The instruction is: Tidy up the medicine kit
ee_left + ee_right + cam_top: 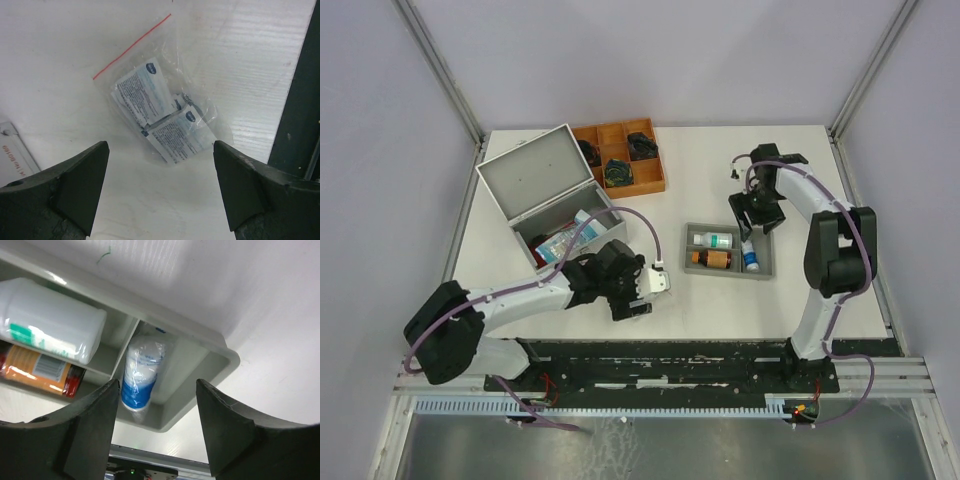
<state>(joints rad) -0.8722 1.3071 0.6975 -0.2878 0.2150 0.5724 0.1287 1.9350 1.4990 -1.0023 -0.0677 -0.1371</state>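
The medicine kit (542,178), a silver-grey box, stands at the left with its lid up and boxed items inside. Just right of it, my left gripper (642,292) is open over a clear zip bag of white-blue sachets (659,281). In the left wrist view that bag (160,115) lies flat on the table just beyond the gripper (160,185), with nothing between the fingers. My right gripper (757,218) hangs open above the right end of the small grey tray (692,231). A blue-white wrapped roll (142,372) lies in that end compartment, below the gripper (157,425) and free of it.
The grey tray's wall (200,332) also holds a white bottle (50,322) and an orange bottle (40,372). A brown wooden compartment tray (655,178) with dark items sits behind the kit. Metal frame posts rise at the table's back corners.
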